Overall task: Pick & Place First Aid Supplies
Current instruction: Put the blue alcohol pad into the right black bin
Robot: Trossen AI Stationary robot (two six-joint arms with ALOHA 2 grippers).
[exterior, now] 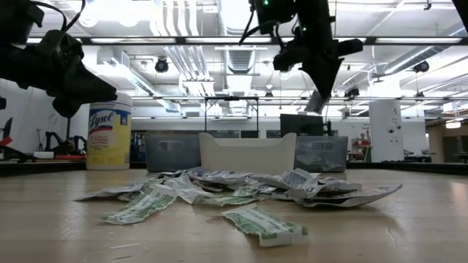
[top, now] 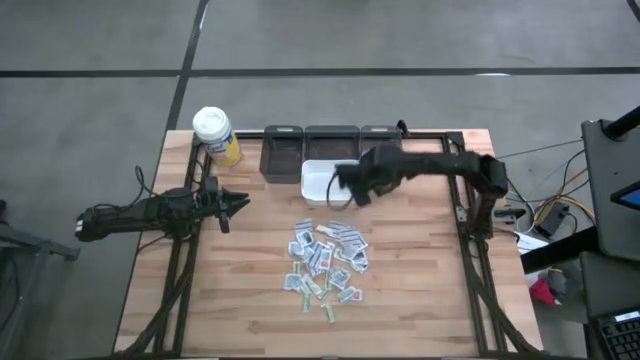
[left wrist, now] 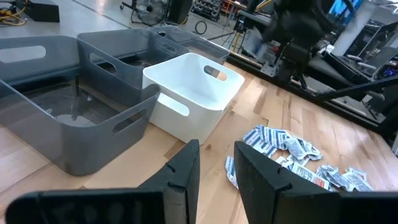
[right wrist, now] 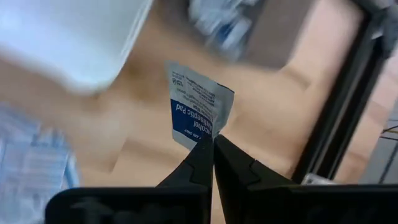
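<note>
So the right gripper is up in the air over the near edge of the white bin, jaws clamped tight on a single alcohol pad packet, a white one with a blue band of print. It's pinched by one edge, so nearly the whole packet sticks out past the fingertips, hanging above bare wood right beside the bin's corner. The rest of the first aid supplies are lying in a loose heap on the worktop, a bit in front of the bin and well below the raised jaws. The left gripper is parked off to the left side, held above the wood, jaws slightly apart with nothing between them, pointing toward the bins. Three grey bins line up behind the white one, and a yellow wipes canister with a white cap stands at the back-left corner.
</note>
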